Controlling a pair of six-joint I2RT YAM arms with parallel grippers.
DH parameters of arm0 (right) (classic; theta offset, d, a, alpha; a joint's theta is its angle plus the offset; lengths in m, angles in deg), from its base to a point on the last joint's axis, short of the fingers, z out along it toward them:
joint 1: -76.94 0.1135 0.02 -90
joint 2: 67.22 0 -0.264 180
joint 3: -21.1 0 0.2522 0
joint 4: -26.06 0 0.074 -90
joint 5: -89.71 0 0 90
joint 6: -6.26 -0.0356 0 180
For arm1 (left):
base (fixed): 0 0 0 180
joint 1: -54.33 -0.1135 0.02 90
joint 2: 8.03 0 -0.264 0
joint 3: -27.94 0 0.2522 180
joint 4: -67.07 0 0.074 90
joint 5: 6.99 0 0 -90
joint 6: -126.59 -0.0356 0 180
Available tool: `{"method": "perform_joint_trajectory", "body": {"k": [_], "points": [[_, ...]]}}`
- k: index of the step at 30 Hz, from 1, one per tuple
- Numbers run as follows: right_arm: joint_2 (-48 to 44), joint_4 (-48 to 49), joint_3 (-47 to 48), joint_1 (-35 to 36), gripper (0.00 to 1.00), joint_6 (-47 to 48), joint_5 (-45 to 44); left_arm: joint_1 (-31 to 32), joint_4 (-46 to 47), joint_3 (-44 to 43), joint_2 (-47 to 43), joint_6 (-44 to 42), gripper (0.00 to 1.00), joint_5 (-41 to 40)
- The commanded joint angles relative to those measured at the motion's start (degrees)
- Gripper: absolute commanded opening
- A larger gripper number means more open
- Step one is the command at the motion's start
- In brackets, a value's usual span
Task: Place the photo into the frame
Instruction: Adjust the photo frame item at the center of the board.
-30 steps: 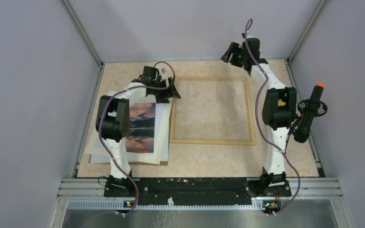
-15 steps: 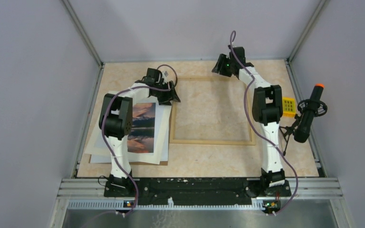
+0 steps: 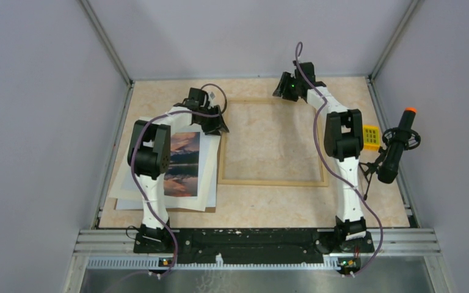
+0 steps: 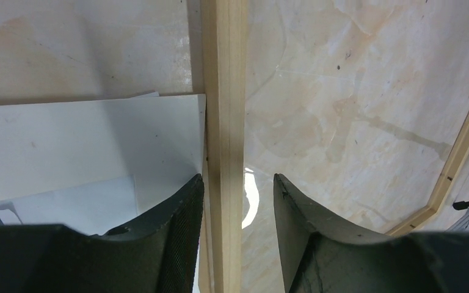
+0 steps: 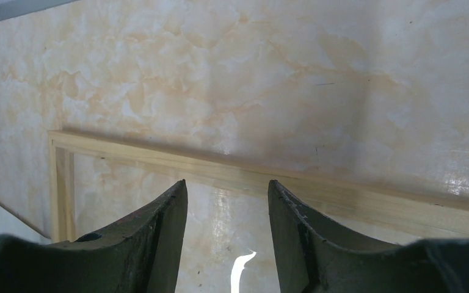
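The frame (image 3: pixel 275 182) of light wood lies flat in the middle of the table. The photo (image 3: pixel 182 165), orange-pink and dark blue, rests on white sheets to the frame's left, partly hidden by my left arm. My left gripper (image 3: pixel 217 122) straddles the frame's left rail (image 4: pixel 223 91) near its far corner. It (image 4: pixel 238 177) is open: the left finger (image 4: pixel 183 213) lies against the rail and a gap shows at the right finger. My right gripper (image 3: pixel 286 89) hovers at the far rail (image 5: pixel 159 154). It (image 5: pixel 226 182) is open and holds nothing, with the rail just beyond the tips.
White sheets (image 3: pixel 207 183) and a brown board (image 3: pixel 177 209) lie stacked under the photo, touching the frame's left rail (image 4: pixel 85 140). A yellow block (image 3: pixel 370 135) and a black tool with an orange tip (image 3: pixel 396 149) sit at the right edge. Grey walls enclose the table.
My right arm has swung left and down to the frame's far rail. The left gripper's jaws have narrowed around the left rail while staying in place.
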Motion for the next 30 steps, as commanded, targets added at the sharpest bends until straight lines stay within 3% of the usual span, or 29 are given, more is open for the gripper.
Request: {"method": "perform_joint_trajectory", "body": {"k": [1,8,30], "points": [[-0.12,-0.49,0.86,0.32,0.50,0.84,-0.43,0.02,-0.04,-0.34,0.55,0.63,0.51,-2.18],[0.26,-2.39,0.98,0.29,0.50,1.63,-0.60,-0.66,0.18,0.71,2.00,2.22,0.35,-2.00],[-4.57,-6.12,-5.89,0.29,0.49,4.25,0.69,-0.88,2.19,2.40,2.29,4.65,0.32,0.72]]}}
